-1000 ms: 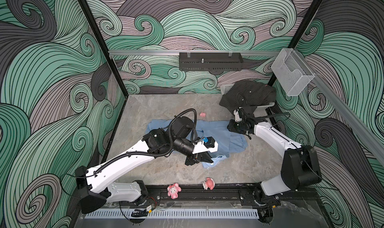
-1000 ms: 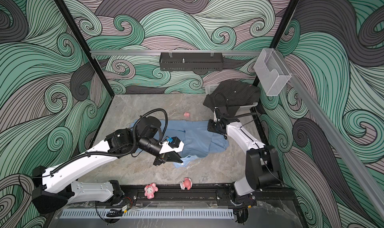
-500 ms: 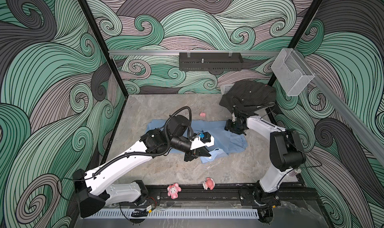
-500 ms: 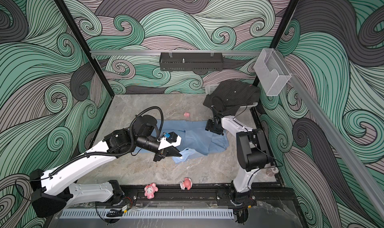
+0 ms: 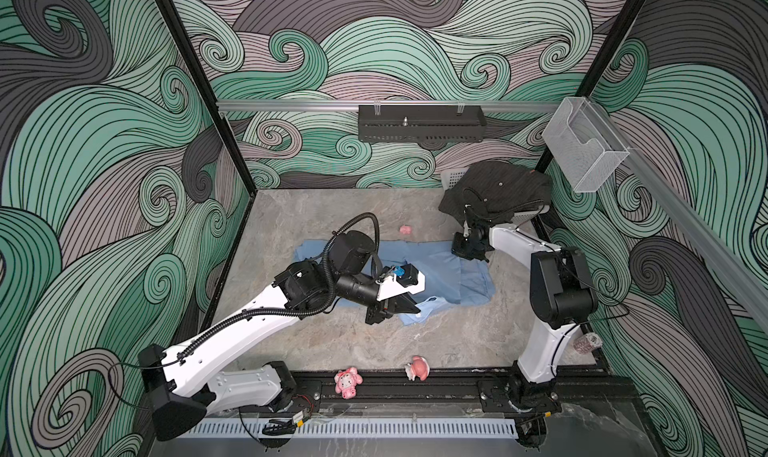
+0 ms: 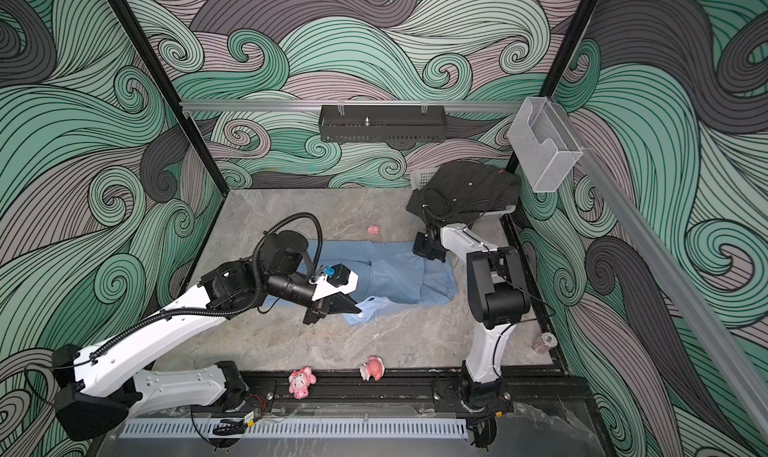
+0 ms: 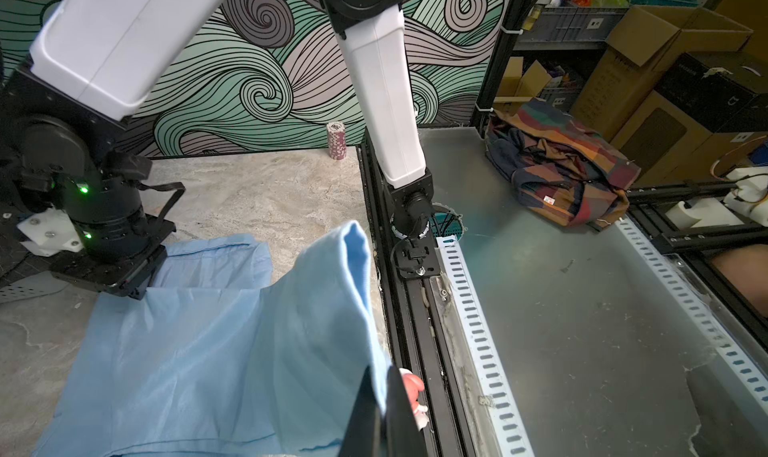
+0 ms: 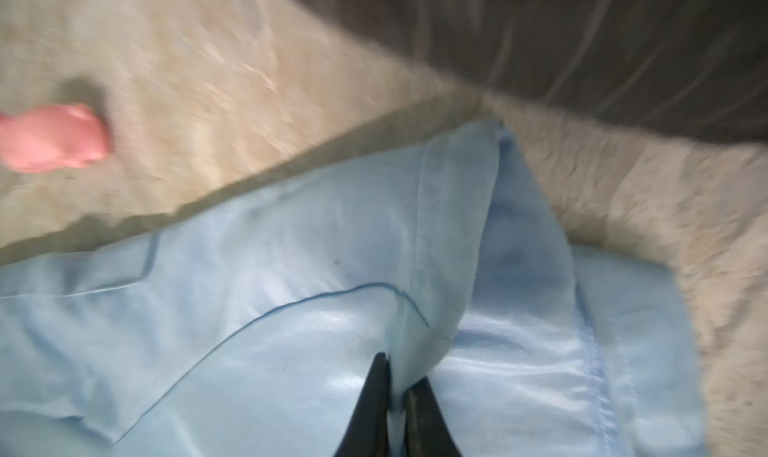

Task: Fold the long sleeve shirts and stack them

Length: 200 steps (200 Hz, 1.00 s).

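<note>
In the far right corner, beyond the light blue shirt, a white perforated basket carries the dark charcoal shirt, heaped over its rim. Black tray on the back rail; its inside is hard to read from here.

Blue shirt lies spread across mid-table, far hem straight.
- Left gripper: pressed together on the shirt's near edge by the collar, cloth rising in a fold.
- Right gripper: pinching a ridge of cloth at the shirt's far right corner.

Small pink toy sits just beyond the far hem. Bare marble on the shirt's near side, out to two pink figurines at the rail.
</note>
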Tool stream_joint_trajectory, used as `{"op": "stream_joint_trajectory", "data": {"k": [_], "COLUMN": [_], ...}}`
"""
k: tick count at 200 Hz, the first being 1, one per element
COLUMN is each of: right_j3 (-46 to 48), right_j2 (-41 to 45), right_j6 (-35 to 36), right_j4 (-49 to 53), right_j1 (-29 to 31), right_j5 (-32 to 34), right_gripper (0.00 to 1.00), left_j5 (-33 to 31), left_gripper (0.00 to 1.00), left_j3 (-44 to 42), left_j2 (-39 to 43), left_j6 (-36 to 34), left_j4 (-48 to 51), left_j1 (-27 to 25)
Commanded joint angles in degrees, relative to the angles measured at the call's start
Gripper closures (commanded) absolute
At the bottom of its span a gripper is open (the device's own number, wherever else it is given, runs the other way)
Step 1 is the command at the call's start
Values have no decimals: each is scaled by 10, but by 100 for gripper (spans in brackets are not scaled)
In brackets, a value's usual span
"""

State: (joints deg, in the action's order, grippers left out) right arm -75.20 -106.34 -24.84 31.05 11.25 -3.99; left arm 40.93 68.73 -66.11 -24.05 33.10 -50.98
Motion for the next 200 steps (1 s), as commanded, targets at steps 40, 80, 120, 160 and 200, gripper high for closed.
{"op": "stream_joint_trajectory", "data": {"k": [40, 80, 120, 160, 200], "right_j3": [-42, -34, -34, -25, -27], "right_j2": [-21, -54, -43, 24, -16], "right_j6": [35, 35, 38, 56, 52], "right_j4": [32, 32, 56, 33, -6], "right_j1": [-6, -19, -22, -4, 6], "right_j5": [41, 56, 54, -6, -82], "right_gripper": [86, 83, 52, 54, 83], "left_j5": [6, 6, 6, -2, -45], "left_gripper": [100, 100, 100, 100, 100], "left_j3": [6, 7, 5, 4, 3], "left_j2": [5, 10, 12, 6, -2], "left_j6": [-3, -5, -5, 8, 58], "left_j4": [-7, -1, -6, -26, -74], "left_j1": [9, 12, 13, 16, 47]}}
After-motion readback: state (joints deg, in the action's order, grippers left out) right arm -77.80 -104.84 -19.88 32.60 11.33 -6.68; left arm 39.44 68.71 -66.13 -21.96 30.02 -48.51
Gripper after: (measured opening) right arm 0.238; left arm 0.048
